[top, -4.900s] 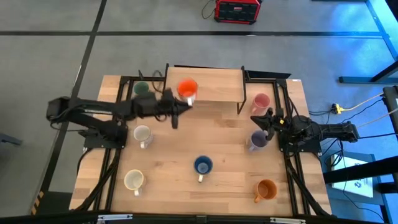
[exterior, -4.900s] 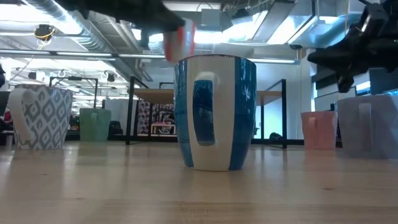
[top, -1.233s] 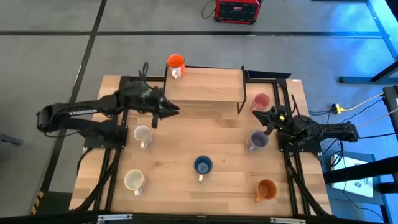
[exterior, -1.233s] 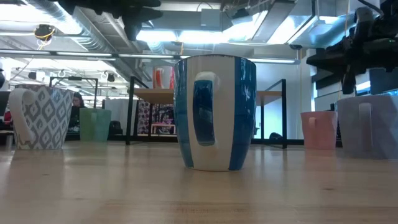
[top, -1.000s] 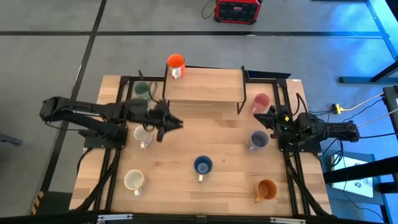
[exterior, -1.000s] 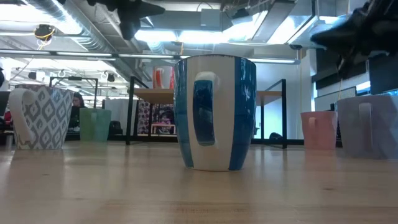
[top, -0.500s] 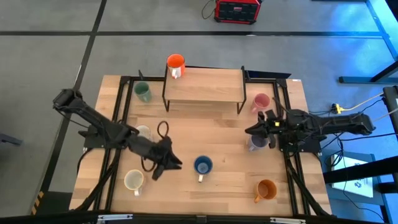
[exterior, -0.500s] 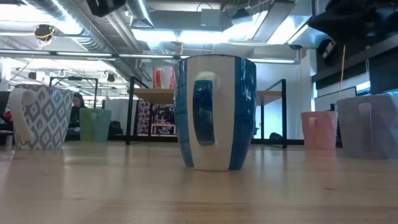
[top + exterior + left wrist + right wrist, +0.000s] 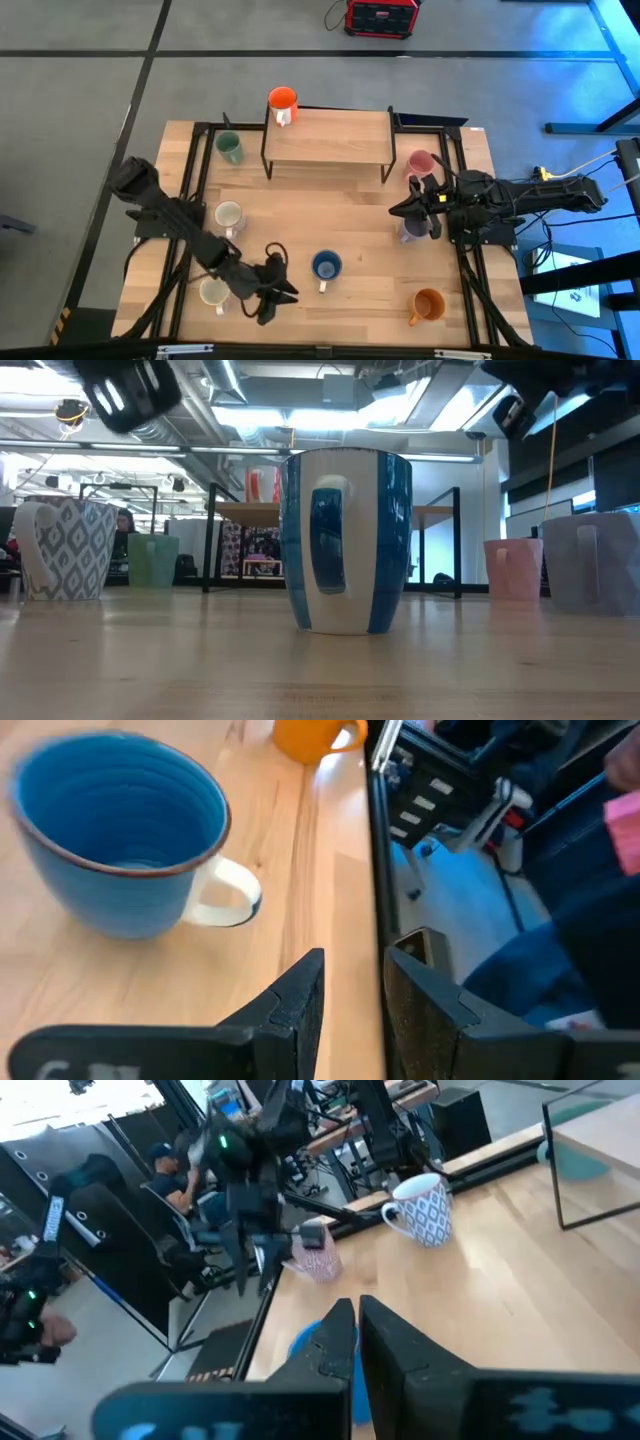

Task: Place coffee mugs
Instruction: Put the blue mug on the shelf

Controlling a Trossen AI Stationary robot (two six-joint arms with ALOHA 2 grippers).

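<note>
While both arms hang over the table (image 9: 360, 215), I count eight mugs, all standing upright. One orange-red mug (image 9: 282, 100) sits on the back left corner of the little wooden shelf (image 9: 328, 137); the other seven are down on the tabletop. That's a green mug (image 9: 229, 147) at the back left, a patterned white mug (image 9: 228, 215) in front of it, and a second white mug (image 9: 212, 292) at the front left. A blue mug (image 9: 325, 266) is in the middle, an amber mug (image 9: 428, 304) at the front right, and a pink mug (image 9: 419, 163) plus a lavender mug (image 9: 413, 228) are on the right.

The left gripper (image 9: 275, 295) hovers between the front white mug and the blue one, fingers (image 9: 300, 1000) partly open, holding nothing. The right gripper (image 9: 405, 207) hangs just over the lavender mug, fingers (image 9: 335, 1345) close together, empty.
</note>
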